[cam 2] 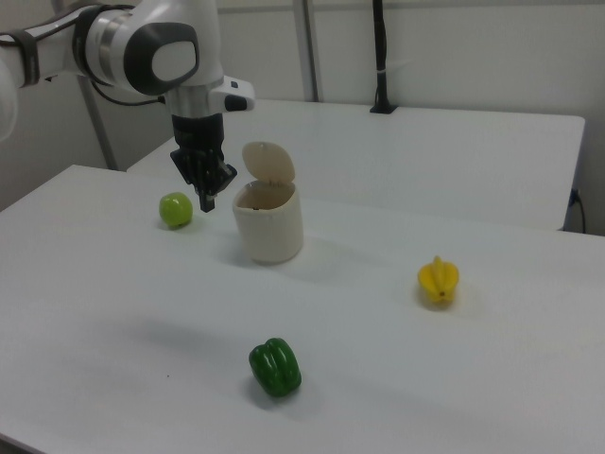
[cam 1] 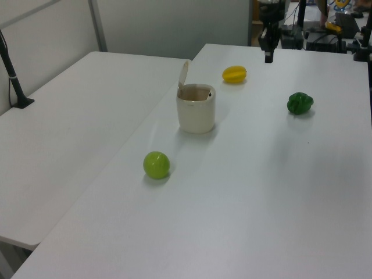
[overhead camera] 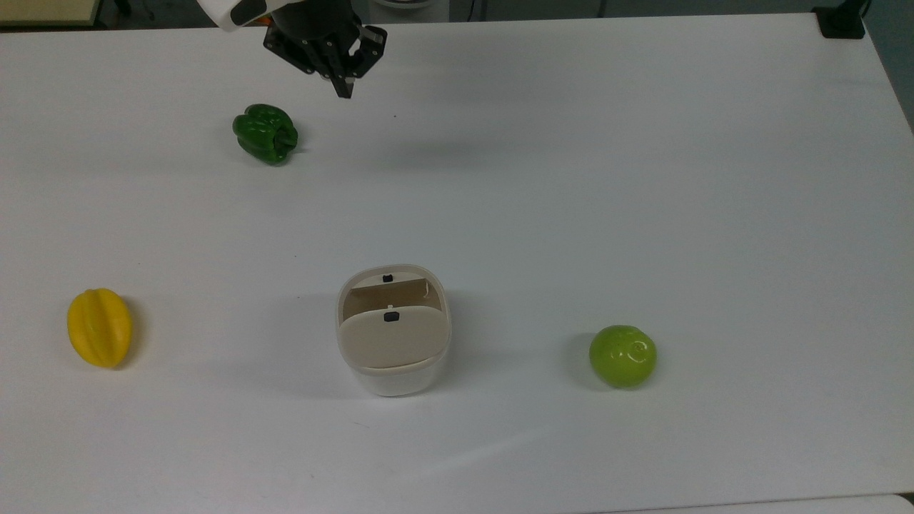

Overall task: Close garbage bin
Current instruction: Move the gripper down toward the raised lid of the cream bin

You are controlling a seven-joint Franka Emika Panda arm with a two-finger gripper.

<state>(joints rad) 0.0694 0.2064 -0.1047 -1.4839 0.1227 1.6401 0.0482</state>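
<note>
Yellow starfruit (overhead camera: pixel 99 327): lies near the worktop's left edge in the top view, on its side, well apart from everything else; in the right view it (cam 2: pixel 439 280) sits toward the right edge of the worktop.

Green bell pepper (overhead camera: pixel 265 133): toward the far left part of the worktop in the top view, stem pointing to the top view's right; in the left view it (cam 1: pixel 300 103) lies near the worktop's right edge.

Gripper (overhead camera: pixel 343 88): black, hanging in the air above the far edge of the worktop in the top view, just to the right of the pepper and higher up; the two fingers meet at the tip with no gap between them and nothing held. In the right view it (cam 2: pixel 206 199) points straight down, beside the bin on the right view's left, apart from it.

Garbage bin (overhead camera: pixel 392 330): cream-white plastic, upright near the middle of the worktop, closer to the near edge in the top view. Its beige lid (overhead camera: pixel 389 341) stands raised on its hinge, so the mouth is open; a small black button (overhead camera: pixel 388 278) shows on the rim. In the left view the lid (cam 1: pixel 183 75) rises from the rim's left side.

Green apple (overhead camera: pixel 623 356): right of the bin in the top view, well apart from it, toward the near edge.

Worktop (overhead camera: pixel 643 178): white, flat, bare between the objects.
</note>
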